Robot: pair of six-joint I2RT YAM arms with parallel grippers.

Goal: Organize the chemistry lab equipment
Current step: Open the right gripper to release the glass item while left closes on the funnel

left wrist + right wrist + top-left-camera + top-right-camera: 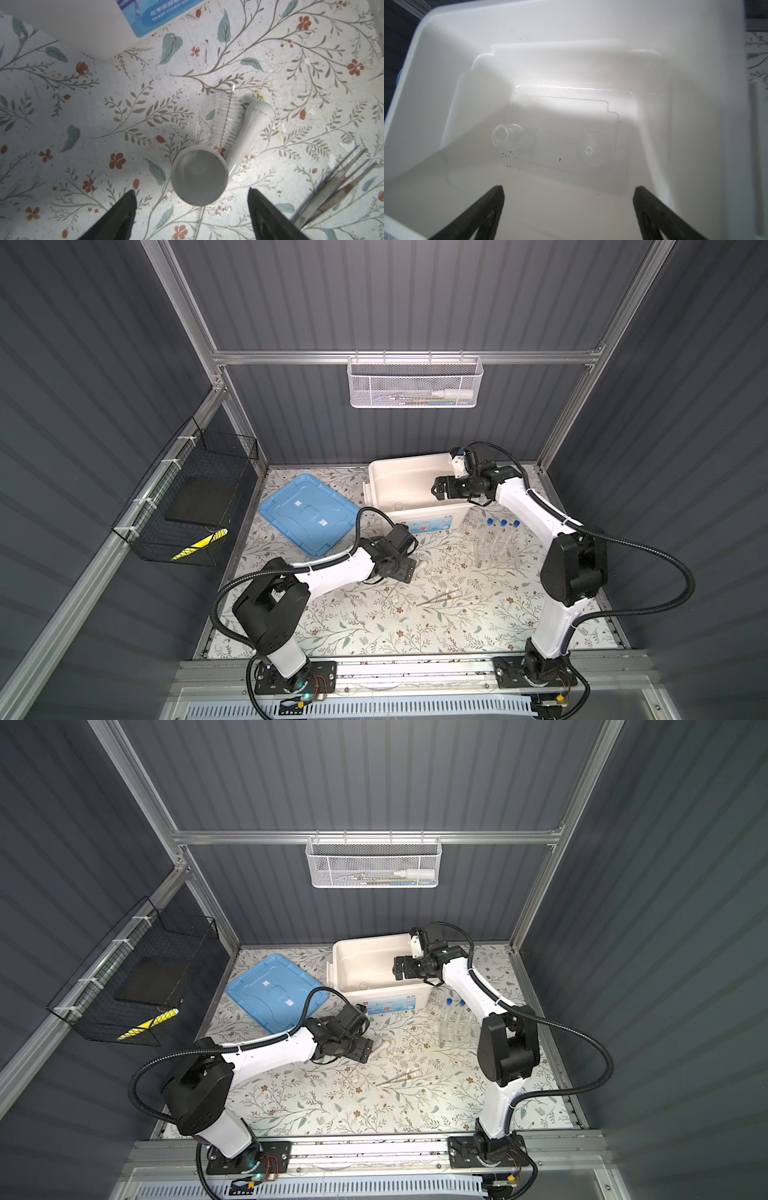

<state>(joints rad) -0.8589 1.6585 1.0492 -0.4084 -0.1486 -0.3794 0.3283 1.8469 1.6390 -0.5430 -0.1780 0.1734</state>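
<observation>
The small white mortar stands on the floral mat, with the pestle and a clear-bristled brush lying beside it. My left gripper hovers open over the mortar, one finger on each side, apart from it. The metal tweezers lie on the mat nearby. Three blue-capped test tubes stand in the clear rack at the right. My right gripper is open and empty above the cream box. On the box floor lie a round clear piece with a narrow opening on top and a small clear vessel on its side.
The blue lid lies flat left of the box. A white mesh basket hangs on the back rail and a black wire basket on the left wall. Aluminium frame posts border the mat.
</observation>
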